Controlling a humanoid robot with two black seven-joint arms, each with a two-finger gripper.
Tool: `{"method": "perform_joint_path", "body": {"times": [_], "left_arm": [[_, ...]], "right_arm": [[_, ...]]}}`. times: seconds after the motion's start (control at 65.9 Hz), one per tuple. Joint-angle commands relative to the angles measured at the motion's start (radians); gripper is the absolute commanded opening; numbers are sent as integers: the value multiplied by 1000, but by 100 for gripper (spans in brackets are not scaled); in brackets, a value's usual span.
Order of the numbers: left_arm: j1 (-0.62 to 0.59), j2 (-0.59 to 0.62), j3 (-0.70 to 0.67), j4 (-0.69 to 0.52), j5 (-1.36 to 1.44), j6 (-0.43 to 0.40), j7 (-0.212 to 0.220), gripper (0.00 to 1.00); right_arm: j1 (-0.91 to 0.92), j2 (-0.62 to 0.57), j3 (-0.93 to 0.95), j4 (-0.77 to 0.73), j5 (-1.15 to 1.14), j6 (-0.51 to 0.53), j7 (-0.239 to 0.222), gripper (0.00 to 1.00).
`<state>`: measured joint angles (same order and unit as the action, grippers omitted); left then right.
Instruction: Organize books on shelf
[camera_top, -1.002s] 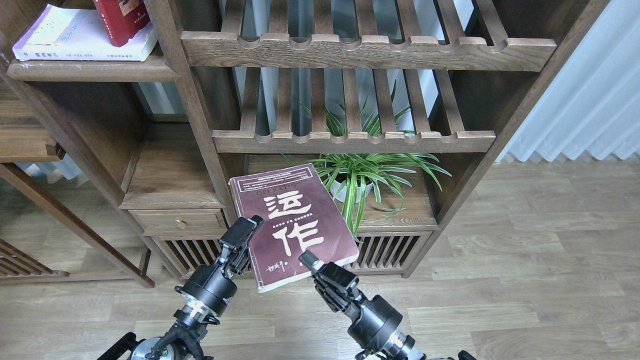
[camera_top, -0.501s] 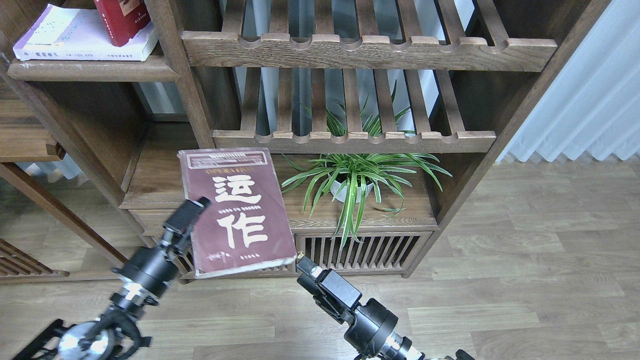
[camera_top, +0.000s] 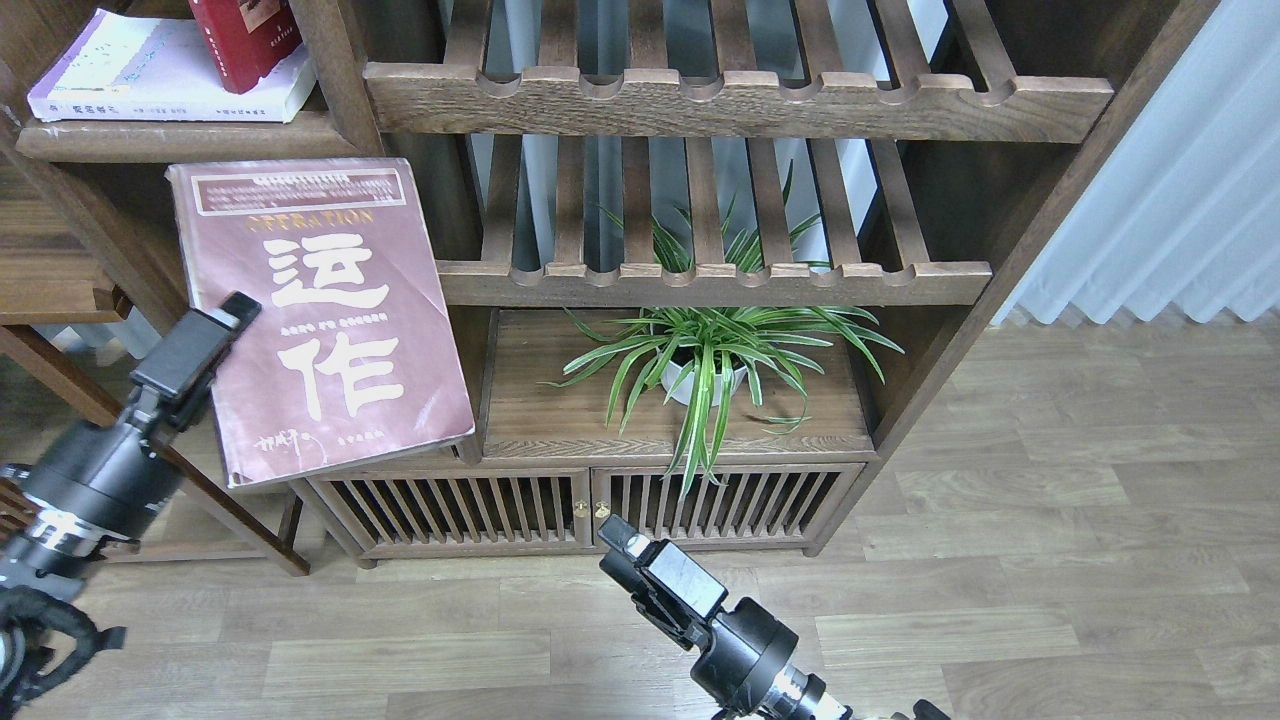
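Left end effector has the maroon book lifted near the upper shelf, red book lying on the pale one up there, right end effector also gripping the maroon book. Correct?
Not quite. In the head view only the left end effector grips the maroon book; the right end effector hangs low, apart from it, holding nothing. The rest stands.

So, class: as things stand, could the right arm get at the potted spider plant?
Probably yes. The right end effector holds nothing and sits low before the cabinet; the spider plant stands in an open-fronted bay, with only the slatted rack overhead.

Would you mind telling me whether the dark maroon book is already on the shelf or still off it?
Off it: the dark maroon book is in the air, gripped by the left gripper, below the dark-brown shelf board.
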<state>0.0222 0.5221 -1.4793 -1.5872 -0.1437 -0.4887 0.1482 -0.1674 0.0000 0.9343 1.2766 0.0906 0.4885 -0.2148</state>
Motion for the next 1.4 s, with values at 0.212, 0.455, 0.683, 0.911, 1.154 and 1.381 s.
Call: {"method": "perform_joint_path", "body": {"times": [0.212,0.455,0.683,0.911,1.154,1.381], "left_arm": [[-41,124,-147,-36,24,0,24,8],[-125,150,-254,-27,164,0,68,8],[-130,230,-368,-20,200,0,91,9],[-166,266,-398,87,217,0,132,9],[-347,274,-349,203,331,0,154,9],[-597,277,-176,352,388,0,156,9]], "right_arm": [[0,0,1,0,0,0,0,100],[-1,0,3,0,0,0,0,100],[-1,0,11,0,0,0,0,100],[-1,0,11,0,0,0,0,100],[-3,0,11,-3,0,0,0,100],[-4,0,11,-3,1,0,0,100]]}}
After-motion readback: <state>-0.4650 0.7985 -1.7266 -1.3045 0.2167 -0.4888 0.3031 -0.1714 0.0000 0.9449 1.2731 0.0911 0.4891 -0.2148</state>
